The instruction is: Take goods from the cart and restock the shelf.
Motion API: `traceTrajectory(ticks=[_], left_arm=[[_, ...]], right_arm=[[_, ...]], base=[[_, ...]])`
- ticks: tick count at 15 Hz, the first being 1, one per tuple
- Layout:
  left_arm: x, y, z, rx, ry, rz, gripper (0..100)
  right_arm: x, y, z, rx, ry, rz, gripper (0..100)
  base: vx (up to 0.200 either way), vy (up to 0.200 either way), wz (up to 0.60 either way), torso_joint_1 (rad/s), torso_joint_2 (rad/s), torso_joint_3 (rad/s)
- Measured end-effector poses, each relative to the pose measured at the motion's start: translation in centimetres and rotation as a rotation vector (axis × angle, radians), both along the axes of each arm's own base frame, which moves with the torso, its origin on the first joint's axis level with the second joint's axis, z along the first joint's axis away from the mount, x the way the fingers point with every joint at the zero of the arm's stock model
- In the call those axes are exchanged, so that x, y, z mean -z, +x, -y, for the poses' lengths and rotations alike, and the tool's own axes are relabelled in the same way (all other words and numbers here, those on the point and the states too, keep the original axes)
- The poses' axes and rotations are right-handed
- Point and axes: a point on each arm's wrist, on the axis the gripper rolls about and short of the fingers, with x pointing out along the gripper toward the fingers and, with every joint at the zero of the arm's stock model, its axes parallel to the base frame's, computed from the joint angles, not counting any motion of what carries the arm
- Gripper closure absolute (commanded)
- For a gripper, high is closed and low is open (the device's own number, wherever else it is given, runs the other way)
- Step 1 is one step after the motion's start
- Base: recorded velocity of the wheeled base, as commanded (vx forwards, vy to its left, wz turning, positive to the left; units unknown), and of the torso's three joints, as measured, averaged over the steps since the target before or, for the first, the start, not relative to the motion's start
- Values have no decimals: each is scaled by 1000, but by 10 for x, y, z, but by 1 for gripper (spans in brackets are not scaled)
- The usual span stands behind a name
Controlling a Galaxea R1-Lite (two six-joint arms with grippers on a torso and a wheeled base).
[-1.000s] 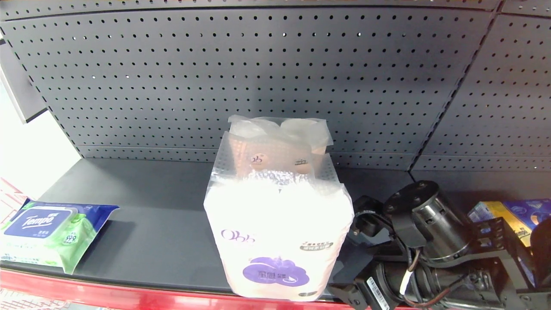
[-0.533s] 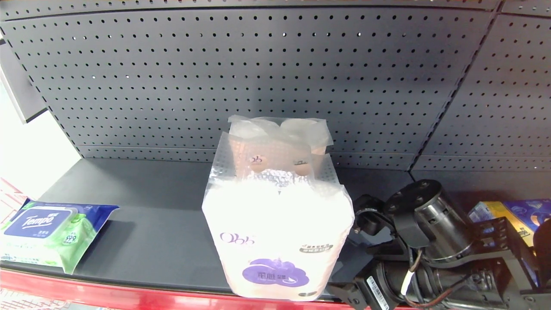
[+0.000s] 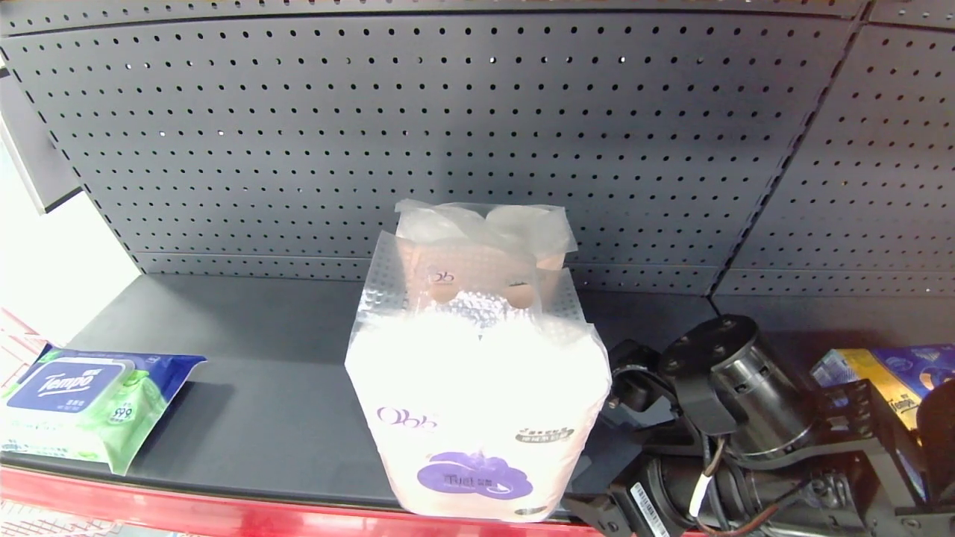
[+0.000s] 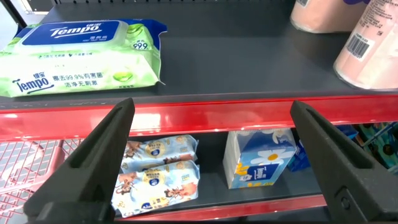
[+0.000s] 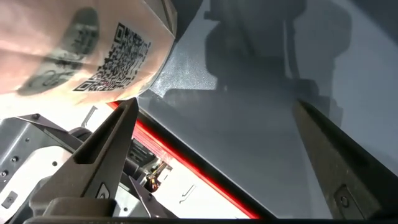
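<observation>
The right arm [image 3: 727,380] lies low across the right end of the shelf [image 3: 261,358], its right pincer [image 5: 214,106] spread wide and empty, with the paper roll pack [image 3: 477,388] upright at the shelf's front edge just beside one finger, perhaps touching it, a spot the pack hides from the head view. The left pincer [image 4: 211,109], likewise spread and empty, hangs before the shelf's red lip. A wet wipes pack [image 3: 82,406] lies flat at the shelf's left end, well apart from the rolls; the left wrist view adds a lower shelf [image 4: 211,180] with small wipes packs [image 4: 158,171] and a blue tissue box [image 4: 258,158].
</observation>
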Motion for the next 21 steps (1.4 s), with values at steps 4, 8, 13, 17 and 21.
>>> traceTrajectory(ticks=[4,8,13,17,21], left_arm=[[0,0,0,0,0,0,0],[0,0,0,0,0,0,0],[0,0,0,0,0,0,0],[0,0,0,1,1,1,0],[0,0,0,10,1,2,0]], right_arm=[[0,1,-2,-2,0,0,0],[1,0,-3,-8,-3,-2,0],[2,-3,4,15,-5,-10,0],[-6,-11,31,95,3,40,0],[-33,-29,73,195,46,197,0]], base=[[0,0,0,0,0,0],[0,0,0,0,0,0],[0,0,0,0,0,0],[0,0,0,0,0,0],[0,0,0,0,0,0]])
